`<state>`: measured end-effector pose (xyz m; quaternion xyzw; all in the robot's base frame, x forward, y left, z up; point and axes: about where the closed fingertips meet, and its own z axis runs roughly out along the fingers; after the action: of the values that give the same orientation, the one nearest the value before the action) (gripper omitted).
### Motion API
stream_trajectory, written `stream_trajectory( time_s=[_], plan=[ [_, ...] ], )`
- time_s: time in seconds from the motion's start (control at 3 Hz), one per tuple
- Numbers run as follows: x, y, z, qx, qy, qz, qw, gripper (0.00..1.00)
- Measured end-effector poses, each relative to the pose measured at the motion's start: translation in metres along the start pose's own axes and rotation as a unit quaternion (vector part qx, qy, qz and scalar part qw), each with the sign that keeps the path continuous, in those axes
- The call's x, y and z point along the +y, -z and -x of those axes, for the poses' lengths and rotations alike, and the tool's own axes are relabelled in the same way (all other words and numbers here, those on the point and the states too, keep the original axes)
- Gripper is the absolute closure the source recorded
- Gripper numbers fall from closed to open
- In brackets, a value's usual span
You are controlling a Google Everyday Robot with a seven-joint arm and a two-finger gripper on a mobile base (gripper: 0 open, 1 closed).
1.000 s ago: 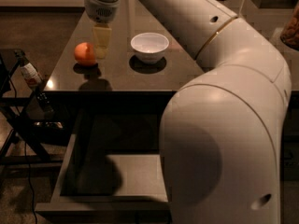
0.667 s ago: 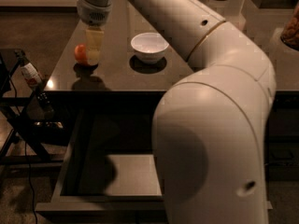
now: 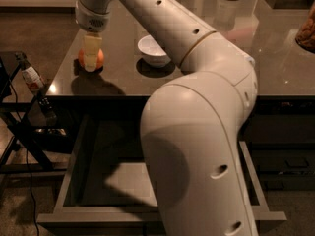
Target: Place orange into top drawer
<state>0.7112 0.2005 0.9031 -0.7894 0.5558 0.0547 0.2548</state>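
The robot's white arm (image 3: pixel 197 132) reaches from the near side of the dark table (image 3: pixel 266 68) across to the table's far left corner. Below the table's front edge the top drawer (image 3: pixel 123 183) stands pulled open, and its grey bottom holds no orange. The white bowl (image 3: pixel 153 50) sits on the table, left of its middle.

Over the last second the gripper (image 3: pixel 92 55) has slid leftward across the table. It was beside the orange (image 3: pixel 101 58) and is now directly in front of it and low over the tabletop. Only the fruit's two edges show past it.

The orange rests on the table near the left edge, where it was. Whether the gripper has closed on it cannot be told, so it is unclear whether the approach or the grasp is the step in hand. Lift and carry to the drawer remain.
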Motion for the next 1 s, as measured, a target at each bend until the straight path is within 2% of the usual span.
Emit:
stream_trajectory(
  time_s=[1.0],
  plan=[
    [-0.001, -0.036, -0.018, -0.017, -0.026, 0.037, 0.9988, 0.0]
  ],
)
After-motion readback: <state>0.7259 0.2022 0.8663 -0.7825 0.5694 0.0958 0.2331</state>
